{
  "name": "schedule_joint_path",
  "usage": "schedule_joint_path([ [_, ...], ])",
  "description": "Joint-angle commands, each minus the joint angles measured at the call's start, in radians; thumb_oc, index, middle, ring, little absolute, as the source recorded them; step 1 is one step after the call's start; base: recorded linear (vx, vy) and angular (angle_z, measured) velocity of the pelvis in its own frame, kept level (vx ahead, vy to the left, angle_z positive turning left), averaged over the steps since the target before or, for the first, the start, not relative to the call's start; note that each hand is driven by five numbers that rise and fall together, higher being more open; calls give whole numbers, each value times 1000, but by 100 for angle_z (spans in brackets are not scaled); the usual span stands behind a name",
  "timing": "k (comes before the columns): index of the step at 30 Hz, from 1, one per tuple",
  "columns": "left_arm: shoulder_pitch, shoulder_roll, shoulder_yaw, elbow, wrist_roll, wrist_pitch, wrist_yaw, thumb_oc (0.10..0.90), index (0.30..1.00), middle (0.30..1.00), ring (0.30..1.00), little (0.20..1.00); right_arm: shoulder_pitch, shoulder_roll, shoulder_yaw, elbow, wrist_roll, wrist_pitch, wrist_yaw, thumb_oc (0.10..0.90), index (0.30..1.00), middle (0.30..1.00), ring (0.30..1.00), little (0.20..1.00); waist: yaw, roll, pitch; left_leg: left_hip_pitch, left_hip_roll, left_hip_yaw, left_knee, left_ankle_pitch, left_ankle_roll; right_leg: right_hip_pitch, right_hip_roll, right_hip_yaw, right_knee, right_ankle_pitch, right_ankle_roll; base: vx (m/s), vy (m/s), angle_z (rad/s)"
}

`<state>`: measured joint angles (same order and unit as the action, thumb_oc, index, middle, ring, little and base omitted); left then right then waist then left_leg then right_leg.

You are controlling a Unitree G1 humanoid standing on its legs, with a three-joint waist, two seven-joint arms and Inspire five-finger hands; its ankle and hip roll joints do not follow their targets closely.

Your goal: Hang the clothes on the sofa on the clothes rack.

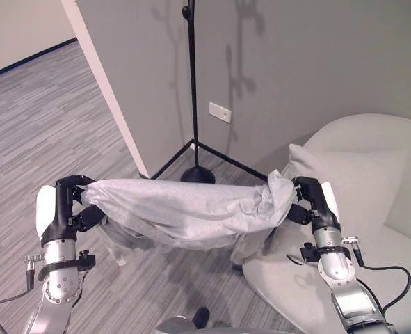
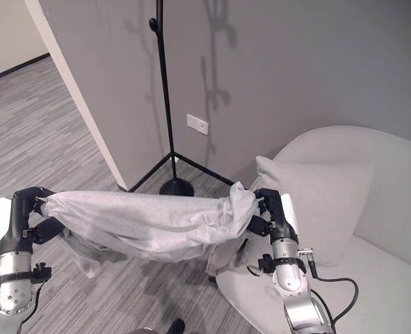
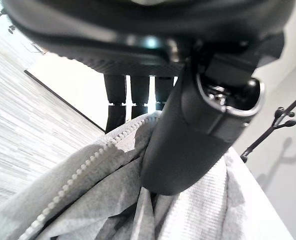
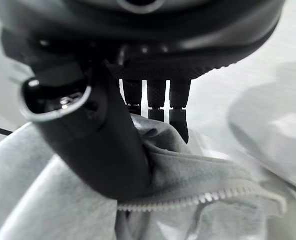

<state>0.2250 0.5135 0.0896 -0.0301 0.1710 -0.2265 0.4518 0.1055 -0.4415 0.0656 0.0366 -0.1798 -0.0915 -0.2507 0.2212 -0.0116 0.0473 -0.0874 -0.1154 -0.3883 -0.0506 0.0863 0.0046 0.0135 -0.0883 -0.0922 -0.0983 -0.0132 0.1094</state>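
A light grey zip-up garment (image 1: 184, 212) hangs stretched in the air between my two hands, sagging in the middle. My left hand (image 1: 69, 205) is shut on its left end, and my right hand (image 1: 309, 202) is shut on its right end. Each wrist view shows the thumb (image 3: 188, 145) pinching the cloth against the fingers, with the zipper (image 4: 208, 198) running past. The black clothes rack (image 1: 192, 90) stands upright by the grey wall, behind the garment, its round base (image 1: 197, 175) on the floor. The pale sofa (image 1: 372, 209) sits at the right, below and behind my right hand.
A grey cushion (image 2: 316, 202) leans on the sofa back. The grey wall (image 1: 275, 62) has a white outlet (image 1: 220, 112) and ends in a white corner edge (image 1: 104, 90) at the left. Open striped carpet (image 1: 45, 118) lies to the left.
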Motion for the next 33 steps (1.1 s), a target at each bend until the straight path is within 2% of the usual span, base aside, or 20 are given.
schedule_joint_path([
  [1, -81, 48, 42, -43, -24, -107, 98, 400, 300, 300, 300, 300, -57, -116, -100, -88, 40, -66, -99, 400, 300, 300, 300, 300, -10, -34, -49, -63, 46, -23, -37, -18, 41, -7, 23, 12, 21, -50, -93, -97, 137, 31],
  [3, -88, 45, -13, -37, -55, -105, 67, 400, 300, 300, 300, 300, -46, -135, -110, -107, 51, -64, -109, 400, 300, 300, 300, 300, -37, -51, -48, -63, 116, -12, -37, 20, 52, -8, 10, 29, 18, -49, -108, -88, 207, 10],
  [6, -92, 54, -67, -35, -75, -95, 38, 400, 300, 300, 300, 300, -47, -150, -109, -136, 38, -56, -123, 400, 300, 300, 300, 300, -68, -55, -49, -103, 188, -3, -37, 83, 44, -17, -13, 56, 11, -42, -109, -98, 393, -7],
  [9, -104, 61, -107, -30, -78, -82, 35, 400, 300, 300, 300, 300, -61, -151, -91, -159, 17, -40, -134, 400, 300, 300, 300, 300, -83, -11, -66, -108, 215, -17, -37, 60, 21, -16, -41, 94, 11, -49, -92, -21, 679, 1],
  [11, -121, 41, -147, -16, -90, -80, 24, 400, 300, 300, 300, 300, -48, -141, -92, -166, -8, -21, -124, 400, 300, 300, 300, 300, -92, 36, -89, -86, 195, -18, -37, 9, 2, -7, -82, 102, 11, -41, -70, 81, 899, -31],
  [12, -131, 36, -172, -7, -91, -80, 20, 400, 300, 300, 300, 300, -42, -138, -90, -165, -32, -10, -123, 400, 300, 300, 300, 300, -98, 53, -97, -78, 160, -38, -17, -24, 5, -5, -123, 104, 11, -19, -54, 82, 988, -26],
  [13, -146, 35, -194, 8, -88, -79, 19, 400, 300, 300, 300, 300, -31, -127, -89, -168, -40, -2, -122, 400, 300, 300, 300, 300, -103, 60, -97, -85, 109, -45, 32, -64, 21, -5, -169, 102, 11, 19, -45, 37, 685, -12],
  [14, -147, 35, -194, 9, -88, -80, 19, 400, 300, 300, 300, 300, -30, -127, -89, -168, -40, -2, -121, 400, 300, 300, 300, 300, -104, 58, -97, -89, 104, -45, 40, -68, 22, -6, -172, 101, 11, 19, -43, -5, 901, 18],
  [15, -140, 59, -187, 10, -78, -71, 20, 400, 300, 300, 300, 300, -36, -82, -73, -142, -6, 15, -107, 400, 300, 300, 300, 300, -93, 58, -93, -78, 28, -43, 62, -110, 60, -36, -223, 99, 11, 149, -41, -8, 794, 11],
  [17, -123, 74, -167, 14, -76, -65, 18, 400, 300, 300, 300, 300, -81, -60, -32, -111, 8, 19, -99, 400, 300, 300, 300, 300, -70, 69, -89, -59, 8, -12, 61, -126, 92, -74, -249, 55, 17, 267, -45, -60, 806, -13],
  [18, -118, 80, -156, 1, -81, -72, 18, 400, 300, 300, 300, 300, -81, -59, -24, -113, 5, 19, -90, 400, 300, 300, 300, 300, -81, 80, -76, -45, 4, -11, 63, -125, 102, -89, -223, 78, 81, 264, -55, -117, 515, -73],
  [20, -103, 87, -142, 3, -80, -76, 5, 400, 300, 300, 300, 300, -31, -76, -67, -115, -6, 13, -81, 400, 300, 300, 300, 300, -100, 77, -71, -28, 6, -15, 47, -124, 102, -91, -130, 122, 177, 156, -73, -41, 330, -45],
  [22, -77, 86, -141, 0, -90, -76, -17, 400, 300, 300, 300, 300, -9, -89, -81, -126, 2, -2, -77, 400, 300, 300, 300, 300, -102, 69, -74, -14, 11, 4, 31, -135, 97, -68, -57, 91, 238, 20, -86, 59, 166, 30],
  [24, -59, 80, -139, 4, -111, -70, -43, 400, 300, 300, 300, 300, 0, -99, -90, -131, 2, -11, -73, 400, 300, 300, 300, 300, -102, 39, -76, 1, 3, 23, 29, -151, 89, -51, 17, 54, 285, -89, -97, 81, 66, 13],
  [25, -48, 75, -134, 4, -113, -66, -49, 400, 300, 300, 300, 300, 5, -104, -99, -127, 0, -15, -75, 400, 300, 300, 300, 300, -101, 25, -77, 8, -1, 34, 26, -152, 84, -55, 52, 50, 289, -108, -96, 49, 23, -1],
  [26, -47, 75, -134, 3, -114, -66, -49, 400, 300, 300, 300, 300, 5, -104, -99, -127, 0, -15, -75, 400, 300, 300, 300, 300, -100, 25, -77, 9, -1, 35, 26, -152, 84, -55, 52, 50, 291, -109, -96, 78, 33, -9],
  [27, -24, 58, -119, 5, -112, -66, -52, 400, 300, 300, 300, 300, 8, -109, -118, -120, -12, -19, -93, 400, 300, 300, 300, 300, -98, 4, -77, 30, -6, 58, 12, -149, 74, -71, 105, 47, 277, -120, -85, 82, 30, -9],
  [30, -31, 48, -127, 23, -85, -54, -54, 400, 300, 300, 300, 300, -2, -127, -128, -106, -67, -20, -126, 400, 300, 300, 300, 300, -103, 5, -70, 73, 1, 85, -21, -149, 65, -105, 152, 74, 241, -97, -83, 106, 25, -10],
  [32, -57, 47, -126, 41, -54, -52, -27, 400, 300, 300, 300, 300, 16, -132, -164, -115, -127, -7, -155, 400, 300, 300, 300, 300, -117, 6, -58, 87, -7, 87, 9, -170, 61, -93, 160, 101, 229, -86, -88, 244, -22, -14],
  [33, -85, 52, -116, 45, -24, -47, -18, 400, 300, 300, 300, 300, 19, -140, -191, -114, -163, 8, -174, 400, 300, 300, 300, 300, -121, 4, -63, 98, -11, 100, 58, -208, 54, -69, 149, 101, 208, -82, -99, 270, -35, 6],
])
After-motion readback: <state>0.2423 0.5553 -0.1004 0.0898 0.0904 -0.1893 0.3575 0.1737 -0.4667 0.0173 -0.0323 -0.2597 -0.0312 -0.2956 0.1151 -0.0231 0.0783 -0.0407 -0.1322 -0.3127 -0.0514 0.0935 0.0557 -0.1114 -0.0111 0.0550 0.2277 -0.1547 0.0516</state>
